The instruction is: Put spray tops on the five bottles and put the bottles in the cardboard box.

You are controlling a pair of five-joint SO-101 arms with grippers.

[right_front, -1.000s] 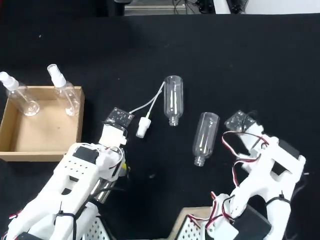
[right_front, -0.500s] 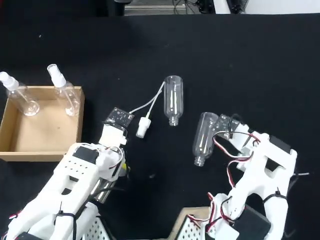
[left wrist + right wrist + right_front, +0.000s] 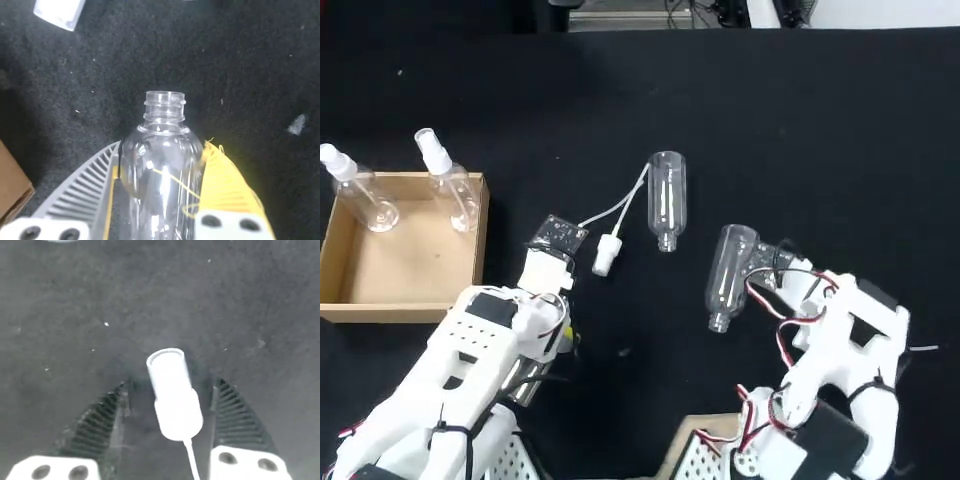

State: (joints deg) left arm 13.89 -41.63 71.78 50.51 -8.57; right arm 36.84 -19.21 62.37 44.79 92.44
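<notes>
Judging by its look, the clear bottle (image 3: 164,125) in the left end effector (image 3: 162,150) is thin, light plastic: smooth enough to slip and soft enough to dent under a hard squeeze. It is clamped across the body just below the shoulder, a sensible hold because the open threaded neck stands free beyond the fingers. The left arm sits low at the near side of the bench (image 3: 840,120), not far from the cardboard box (image 3: 480,240), where two capped bottles stand.

The spray top (image 3: 175,400) lies flat on the bench between the wide-spread fingers of the right end effector (image 3: 170,386), touching neither. It looks small, hard and nearly weightless, with a thin tube that will probably flop about. The wider collar seems the best place to pinch it, keeping off the tube. In the high view the right arm is folded forward, its end effector (image 3: 775,262) down at the bench just beside the nearer lying bottle (image 3: 730,272). A farther lying bottle (image 3: 667,200) and a second spray top (image 3: 608,252) rest between the arms.
</notes>
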